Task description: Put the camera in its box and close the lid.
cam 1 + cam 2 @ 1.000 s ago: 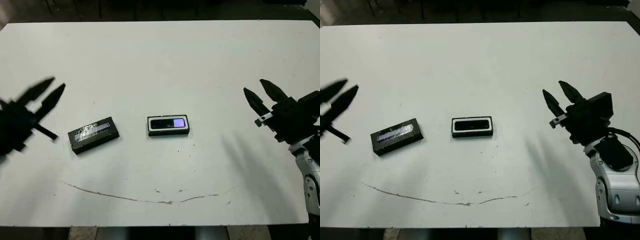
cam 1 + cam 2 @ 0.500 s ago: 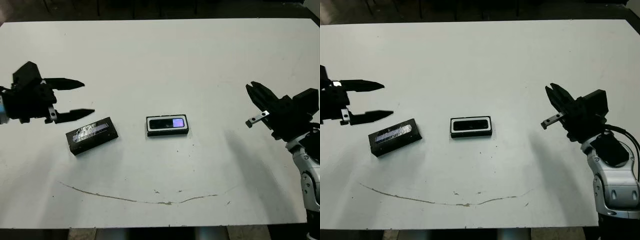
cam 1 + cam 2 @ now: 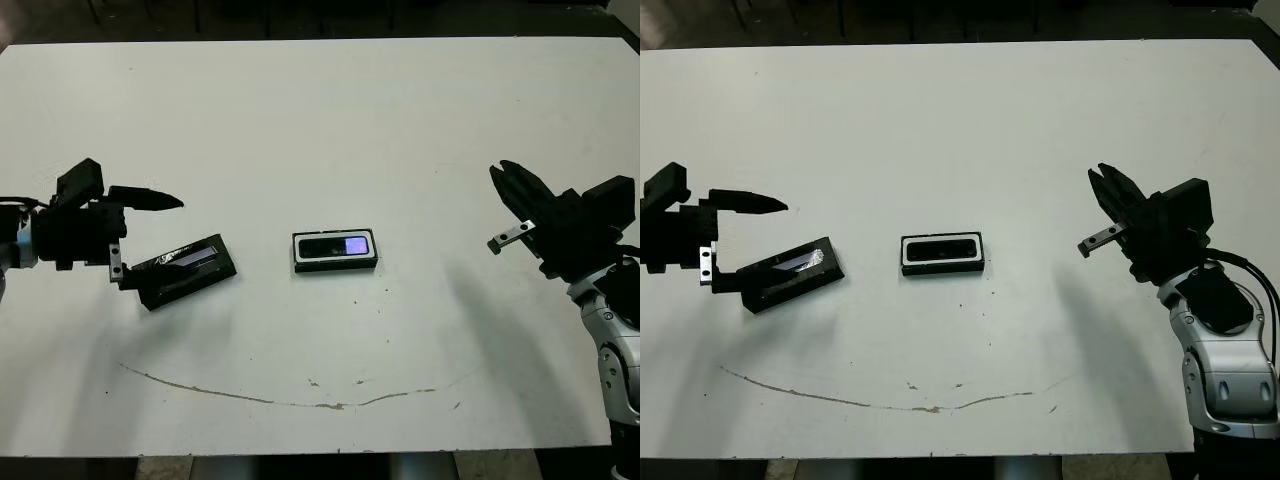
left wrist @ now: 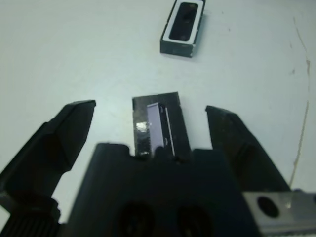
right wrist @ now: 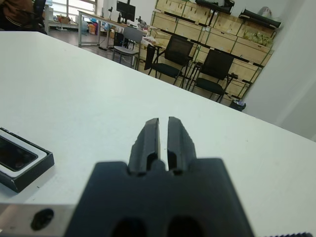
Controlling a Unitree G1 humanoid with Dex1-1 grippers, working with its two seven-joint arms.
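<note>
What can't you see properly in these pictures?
- The lid's near end: in the left wrist view, the left gripper's black body covers it.
- Print on the lid's label: too small in the eye views, blurred in the wrist view.
- The box: cut off by the right wrist picture's edge.
- The camera's screen: too small to read.

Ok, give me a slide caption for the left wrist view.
Open left gripper straddling the lid, with the camera already in its box beyond.
</note>
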